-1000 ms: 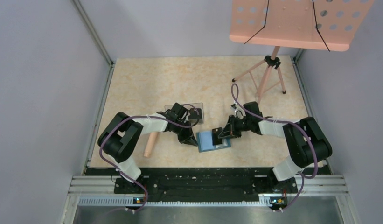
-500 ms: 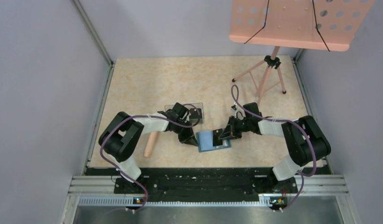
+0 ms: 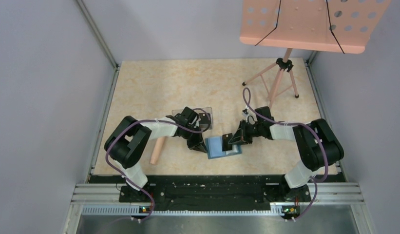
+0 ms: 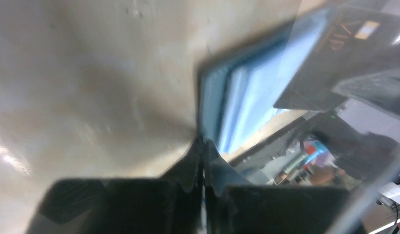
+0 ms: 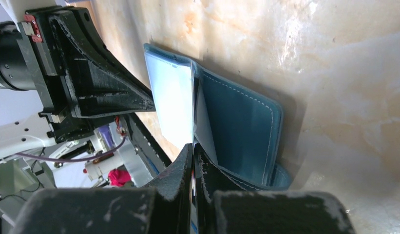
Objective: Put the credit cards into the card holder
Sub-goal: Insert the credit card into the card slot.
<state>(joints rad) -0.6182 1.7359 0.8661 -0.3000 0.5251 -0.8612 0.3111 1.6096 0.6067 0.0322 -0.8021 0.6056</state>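
Midway along the front edge of the desk [image 3: 154,87] the card holder [image 3: 217,147] lies open; the right gripper [image 3: 233,141], clamped on a credit card [image 4: 329,53], seemingly aims it at a pocket; the left gripper [image 3: 195,145], closed tight, braces the holder's edge.

Lit evenly and softly from overhead in the top external view, sharp, with a short faint shadow just beside the card holder [image 3: 218,147]. Badly smeared in the left wrist view: blurred on and around the card holder, with pale glare on the tabletop [image 4: 66,73] left of it and, possibly, a hazy reflection right of it. Crisp in the right wrist view, with dark shadow along the card holder's right edge, washed-out glare above it, soft focus below.
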